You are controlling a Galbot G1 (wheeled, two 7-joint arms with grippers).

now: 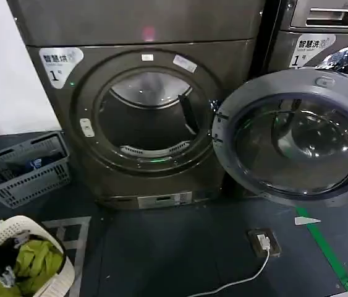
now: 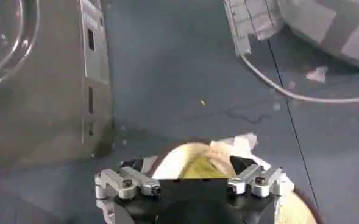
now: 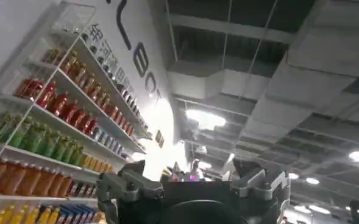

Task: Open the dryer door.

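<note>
Grey plastic is what faces us on the big round porthole dryer door (image 1: 294, 136); it's swung wide open to the right of the bronze-brown front-loading dryer (image 1: 143, 105), inner face with its dark tinted bowl glass turned toward us, and the steel drum opening (image 1: 146, 117) sits fully exposed; so by our reckoning the opening job is basically done.

On handling: we'd guess that door is fairly heavy and totally stiff, riding on hinges at its left edge next to the drum opening; the glass bowl looks slick and is no place to grab, so we'd go for the thick rim on the side away from the hinges, where the leverage is best; a push or hook there should swing it easily, no squeeze needed.

Our left gripper (image 2: 194, 182) hangs low over the dark floor, above the cream perforated laundry basket (image 1: 19, 260) with green clothes in it; fingers spread apart, holding nothing. Our right gripper (image 3: 194, 182) points up at the ceiling with shelves of bottled drinks (image 3: 51, 128) behind; its fingers are spread too, nothing between them.
</note>
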